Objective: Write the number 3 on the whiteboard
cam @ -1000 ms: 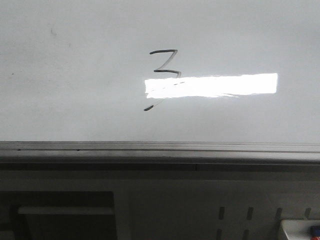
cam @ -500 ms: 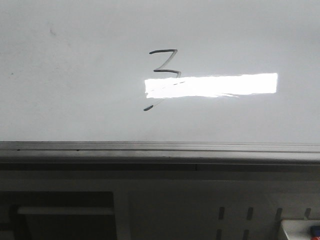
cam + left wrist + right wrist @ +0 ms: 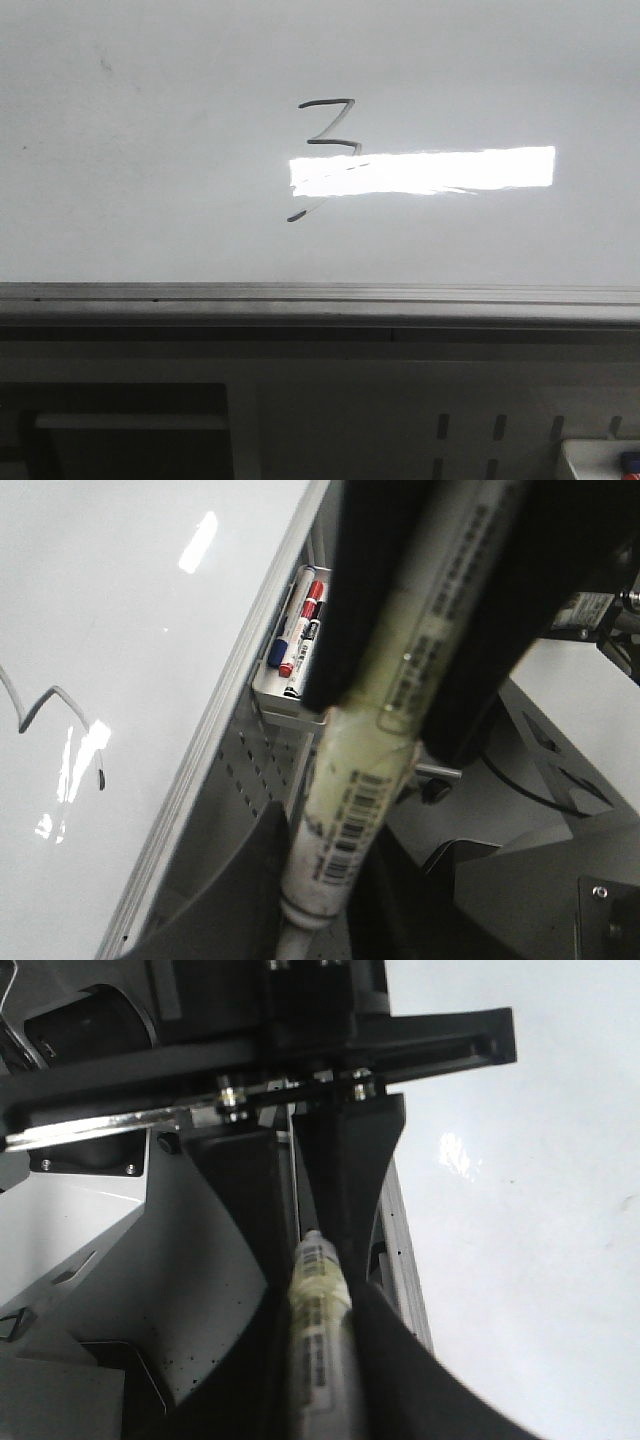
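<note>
Number 3 (image 3: 55, 715) apart from left hand (image 3: 385, 735)

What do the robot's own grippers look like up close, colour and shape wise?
Both are matte black. The right gripper shows broad, dark fingers. The left gripper has long tapering black fingers hanging from a flat black crossbar with small silver screws; a metal strip runs beside it. No sleeves or printed markings show.

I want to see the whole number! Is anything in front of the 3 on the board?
No object covers the 3 on the whiteboard. Only a bright glare washes out its lower half in the front view. The left gripper holds its marker off the board.
</note>
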Controlling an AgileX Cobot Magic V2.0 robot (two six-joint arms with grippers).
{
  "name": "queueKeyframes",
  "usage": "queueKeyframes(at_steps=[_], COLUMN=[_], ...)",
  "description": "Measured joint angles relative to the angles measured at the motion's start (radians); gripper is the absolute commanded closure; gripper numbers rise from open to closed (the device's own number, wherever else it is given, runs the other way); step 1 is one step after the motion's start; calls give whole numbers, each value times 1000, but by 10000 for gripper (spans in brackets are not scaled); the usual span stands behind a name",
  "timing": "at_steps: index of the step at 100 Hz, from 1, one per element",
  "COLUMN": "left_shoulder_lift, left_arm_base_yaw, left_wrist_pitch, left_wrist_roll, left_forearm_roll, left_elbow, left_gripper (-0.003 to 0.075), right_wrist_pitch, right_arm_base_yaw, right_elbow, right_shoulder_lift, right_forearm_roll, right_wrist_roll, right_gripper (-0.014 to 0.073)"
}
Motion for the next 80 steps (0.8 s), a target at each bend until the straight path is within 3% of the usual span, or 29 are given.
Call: queueKeyframes(at_steps=[6, 20, 28, 39, 48, 57, 68, 80], left_shoulder_lift=[0, 0, 0, 2, 2, 5, 23, 84], left_arm_base_yaw=[0, 0, 0, 0, 0, 0, 0, 2], left_wrist_pitch=[5, -5, -24, -61, -132, -254, -448, -656], left_wrist_roll=[7, 5, -15, -89, -157, -241, -366, -488], left_forearm_roll=[0, 0, 6, 13, 15, 15, 15, 8], left_elbow=[0, 0, -4, 8, 45, 104, 208, 304], left_gripper=[741, 741, 741, 741, 741, 741, 741, 741], right_wrist_pitch=[-2, -6, -17, -41, -46, -42, -22, -9], right_arm_base_yaw=[0, 0, 1, -1, -25, -61, -108, -155], right_elbow=[0, 0, -2, -2, -4, -4, -1, 36], right_shoulder_lift=[2, 2, 0, -39, -102, -168, -241, -326], right_forearm_roll=[0, 0, -21, -87, -128, -149, -155, -157], right_wrist_roll=[0, 0, 9, 86, 153, 199, 217, 237], right_gripper=[515, 160, 106, 140, 230, 379, 666, 638])
